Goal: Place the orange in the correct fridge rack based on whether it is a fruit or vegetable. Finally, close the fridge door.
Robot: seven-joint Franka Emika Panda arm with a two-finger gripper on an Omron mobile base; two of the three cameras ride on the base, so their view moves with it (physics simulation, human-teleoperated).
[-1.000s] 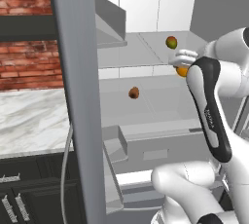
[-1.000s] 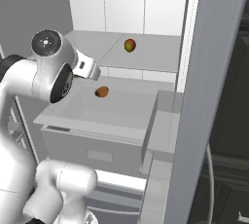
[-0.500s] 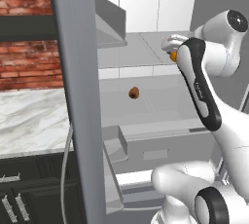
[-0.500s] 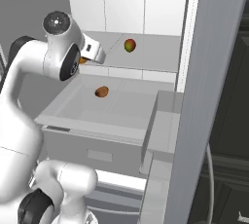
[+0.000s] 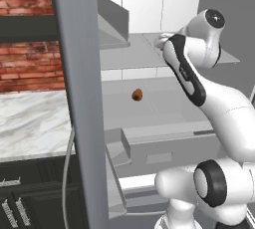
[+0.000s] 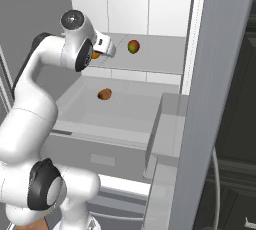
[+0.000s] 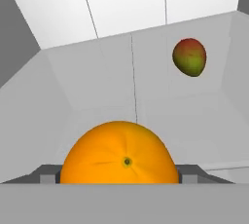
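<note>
In your left base view the arm reaches over the rack, with a brown item 1 shelf down. In the right base view the gripper holds the orange near a mango. In the hand view the orange, clamped between both fingers, points its navel at you.

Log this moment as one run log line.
phase: placing | gripper: shut on orange | over fridge rack | green-red fruit on same rack | fridge door: open
</note>
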